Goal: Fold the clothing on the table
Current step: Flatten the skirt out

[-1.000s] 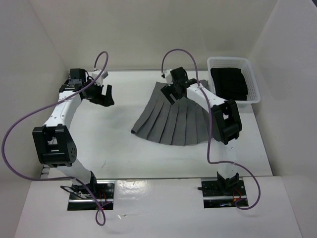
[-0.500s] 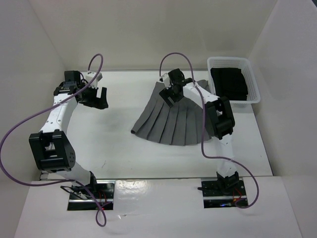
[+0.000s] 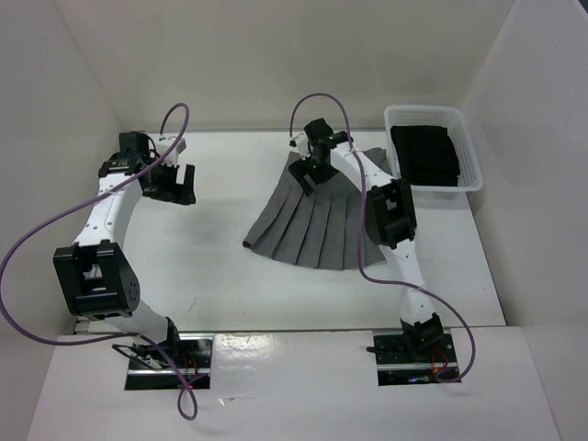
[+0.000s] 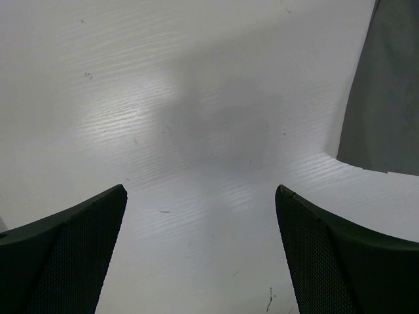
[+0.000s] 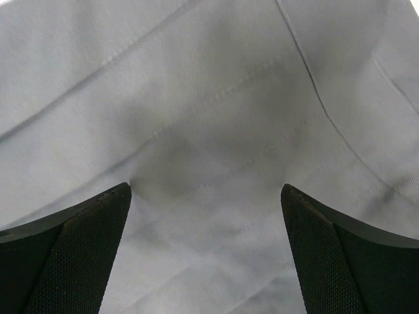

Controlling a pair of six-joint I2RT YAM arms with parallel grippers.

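The skirt (image 3: 317, 225) lies fanned flat on the tabletop (image 3: 220, 266) at centre-right of the top view, narrow end toward the top of the frame and wide end toward the bottom. The right pincer (image 3: 310, 173) hangs wide open over the narrow end's left part. The left pincer (image 3: 176, 184), equally open, sits well apart at upper left. In the left wrist view, bare tabletop lies between the jaws and the skirt's edge is at far right. In the right wrist view, grey cloth fills the frame beneath the spread jaws, so the right arm is nearer.
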